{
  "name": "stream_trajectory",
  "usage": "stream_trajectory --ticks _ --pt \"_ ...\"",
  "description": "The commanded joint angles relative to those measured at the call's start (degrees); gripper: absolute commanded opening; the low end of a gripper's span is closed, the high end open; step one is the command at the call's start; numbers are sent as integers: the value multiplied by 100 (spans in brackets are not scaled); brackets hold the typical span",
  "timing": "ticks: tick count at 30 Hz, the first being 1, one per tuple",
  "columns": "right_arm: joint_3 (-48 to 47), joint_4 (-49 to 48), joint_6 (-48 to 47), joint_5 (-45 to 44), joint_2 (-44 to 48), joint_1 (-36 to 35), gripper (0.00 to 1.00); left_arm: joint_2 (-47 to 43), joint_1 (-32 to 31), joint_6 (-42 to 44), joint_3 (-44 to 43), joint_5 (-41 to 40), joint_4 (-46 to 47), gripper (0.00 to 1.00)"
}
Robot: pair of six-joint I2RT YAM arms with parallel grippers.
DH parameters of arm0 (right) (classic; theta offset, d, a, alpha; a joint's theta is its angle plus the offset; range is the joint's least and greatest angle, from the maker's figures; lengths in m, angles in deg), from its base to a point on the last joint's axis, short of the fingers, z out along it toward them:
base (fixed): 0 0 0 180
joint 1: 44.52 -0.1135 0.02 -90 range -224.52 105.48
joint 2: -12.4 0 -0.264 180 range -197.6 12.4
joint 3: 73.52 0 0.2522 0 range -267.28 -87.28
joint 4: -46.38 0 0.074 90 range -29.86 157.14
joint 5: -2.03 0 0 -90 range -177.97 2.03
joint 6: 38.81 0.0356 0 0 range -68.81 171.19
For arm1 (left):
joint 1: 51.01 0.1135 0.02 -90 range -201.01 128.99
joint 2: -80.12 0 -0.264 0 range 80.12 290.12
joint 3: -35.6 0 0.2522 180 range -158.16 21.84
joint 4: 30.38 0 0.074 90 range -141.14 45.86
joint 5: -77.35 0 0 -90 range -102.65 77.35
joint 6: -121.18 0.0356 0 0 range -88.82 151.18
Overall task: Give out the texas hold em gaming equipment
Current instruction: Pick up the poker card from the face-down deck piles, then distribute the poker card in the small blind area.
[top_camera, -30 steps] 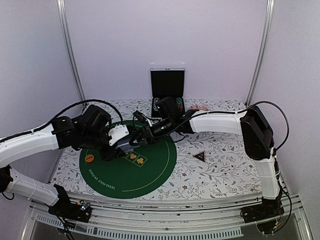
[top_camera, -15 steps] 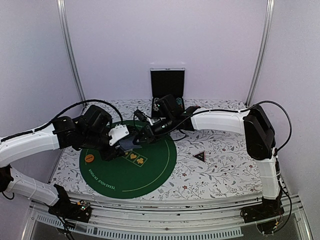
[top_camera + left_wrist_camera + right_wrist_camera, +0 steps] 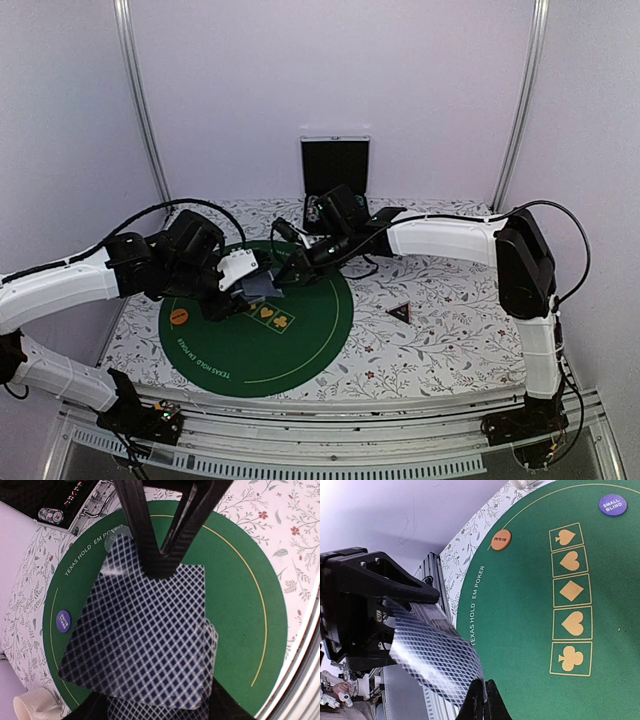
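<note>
Case point(image 3: 335, 165): open, top centre, lid upright; chip stack point(image 3: 50, 515) in it.
L gripper point(image 3: 248, 288): jaws clamp card deck point(image 3: 212, 645).
R gripper point(image 3: 481, 696): jaws pinched on top card point(image 3: 435, 660).

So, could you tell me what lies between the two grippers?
A playing card bridges them: the right gripper pinches one end, its other end on the deck in the left gripper, clearest in the left wrist view.
</note>
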Motion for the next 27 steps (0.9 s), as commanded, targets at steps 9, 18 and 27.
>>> stream_trajectory --ticks 9,18,27 --pt "356 -34 -174 -48 1020 337 2 -92 60 15 25 -33 170 55" --pt "582 -437 260 -462 1194 690 2 -151 57 18 5 -70 170 55" --pt "179 -1132 1160 -1164 280 741 2 -219 59 -17 -36 -80 152 55"
